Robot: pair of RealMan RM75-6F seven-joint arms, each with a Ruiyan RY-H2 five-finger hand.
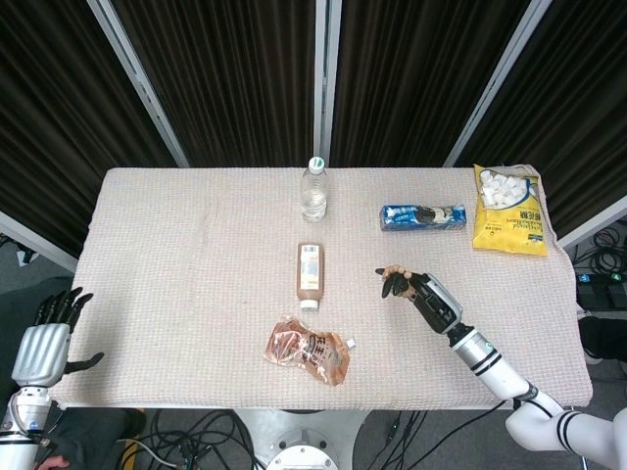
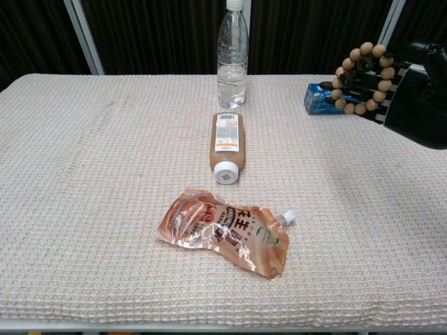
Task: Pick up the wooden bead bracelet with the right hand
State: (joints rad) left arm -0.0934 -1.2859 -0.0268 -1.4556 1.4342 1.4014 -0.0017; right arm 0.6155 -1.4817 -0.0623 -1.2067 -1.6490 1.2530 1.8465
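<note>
My right hand [image 2: 412,98] holds the wooden bead bracelet [image 2: 363,79] up off the table at the right; the ring of pale round beads hangs over its dark fingers. From the head view the right hand [image 1: 423,292] is over the cloth right of centre, with only a few beads of the bracelet [image 1: 395,271] showing at its fingertips. My left hand [image 1: 47,338] hangs beyond the table's left front corner, fingers spread and holding nothing.
A clear water bottle [image 2: 231,52] stands at the back centre. A brown bottle [image 2: 225,146] lies on its side mid-table, with a brown spouted pouch [image 2: 223,231] in front of it. A blue cookie pack [image 1: 422,216] and a yellow snack bag [image 1: 508,210] lie back right.
</note>
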